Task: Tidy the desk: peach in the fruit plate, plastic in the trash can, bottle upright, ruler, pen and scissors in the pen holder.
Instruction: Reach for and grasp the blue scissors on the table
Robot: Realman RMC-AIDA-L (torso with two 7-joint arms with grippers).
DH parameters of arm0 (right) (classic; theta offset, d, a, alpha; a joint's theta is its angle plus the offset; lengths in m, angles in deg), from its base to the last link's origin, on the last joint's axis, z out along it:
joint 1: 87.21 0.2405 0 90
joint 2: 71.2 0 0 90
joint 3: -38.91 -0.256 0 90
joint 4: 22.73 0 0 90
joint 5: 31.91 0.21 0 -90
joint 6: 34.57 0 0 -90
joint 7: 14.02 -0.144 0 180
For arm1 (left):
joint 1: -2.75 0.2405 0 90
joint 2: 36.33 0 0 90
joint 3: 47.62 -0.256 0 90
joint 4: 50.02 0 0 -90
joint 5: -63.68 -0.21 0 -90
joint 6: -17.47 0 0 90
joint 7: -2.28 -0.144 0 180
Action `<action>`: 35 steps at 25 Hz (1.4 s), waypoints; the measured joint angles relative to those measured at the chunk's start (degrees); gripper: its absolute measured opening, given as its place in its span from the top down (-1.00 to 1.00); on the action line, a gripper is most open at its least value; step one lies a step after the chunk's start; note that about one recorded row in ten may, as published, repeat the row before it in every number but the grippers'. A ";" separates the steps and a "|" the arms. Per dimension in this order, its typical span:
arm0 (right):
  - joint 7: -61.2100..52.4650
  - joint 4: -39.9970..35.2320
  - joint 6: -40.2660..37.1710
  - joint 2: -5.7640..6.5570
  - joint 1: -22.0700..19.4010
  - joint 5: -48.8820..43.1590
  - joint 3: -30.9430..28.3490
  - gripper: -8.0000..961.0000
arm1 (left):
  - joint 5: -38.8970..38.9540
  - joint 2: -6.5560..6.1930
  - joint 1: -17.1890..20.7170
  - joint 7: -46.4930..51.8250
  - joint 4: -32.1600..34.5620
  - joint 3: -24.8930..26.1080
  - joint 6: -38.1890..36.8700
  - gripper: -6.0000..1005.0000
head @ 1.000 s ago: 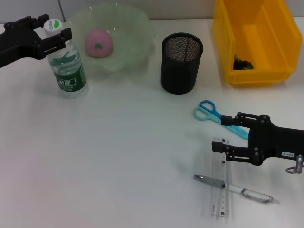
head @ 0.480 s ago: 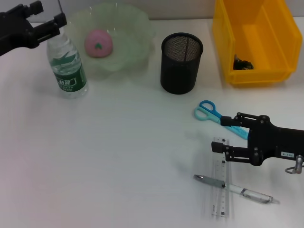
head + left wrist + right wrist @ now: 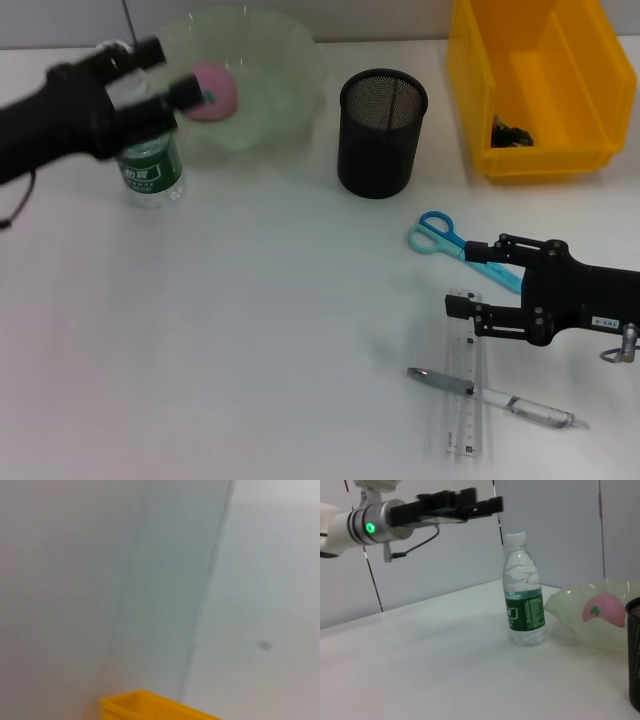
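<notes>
Standing upright on the white surface (image 3: 250, 320), the bottle (image 3: 150, 165) sits far left, just beside the pale green fruit plate (image 3: 270, 60), which holds the pink peach (image 3: 215, 95). Seen from the head camera, the left end effector (image 3: 165, 75) is blurred above the bottle's top, overlapping the plate's near edge. From the right wrist camera the same end effector (image 3: 470, 507) hangs level and higher than the bottle (image 3: 524, 600), off to one side, not touching the cap; its fingers look apart with nothing between them, though the gap is hard to read. The plate (image 3: 570, 615) and peach (image 3: 603, 609) show to the right of the bottle there.

Black mesh pen holder (image 3: 382, 130) stands mid-surface, between the plate and the yellow trash can (image 3: 520, 100). A dark crumpled scrap of plastic (image 3: 512, 132) lies inside the can.

Right end effector (image 3: 478, 285) rests low at the near right, fingers spread, gripping nothing. Its upper finger lies over the blades of the blue scissors (image 3: 436, 235); its lower finger ends at the top end of the clear ruler (image 3: 464, 390). The pen (image 3: 480, 395) lies crosswise on the ruler.

Left wrist camera: mostly blank wall, with a corner of the trash can (image 3: 150, 709).
</notes>
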 joint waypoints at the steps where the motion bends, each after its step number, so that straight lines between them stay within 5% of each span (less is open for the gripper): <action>1: -0.01 0.01 0.01 0.00 0.13 0.00 -0.02 -0.58 | -0.51 -0.12 0.24 -0.39 -0.83 -0.19 -1.23 -0.56; 25: -0.23 1.60 1.81 0.09 2.89 0.00 -0.14 -0.58 | -9.92 0.73 4.50 -26.03 -17.73 -0.43 -1.35 -0.56; 35: -0.34 3.11 2.90 0.10 3.48 0.00 -0.13 -0.58 | -10.02 1.05 5.06 -30.34 -20.09 -5.40 0.48 -0.55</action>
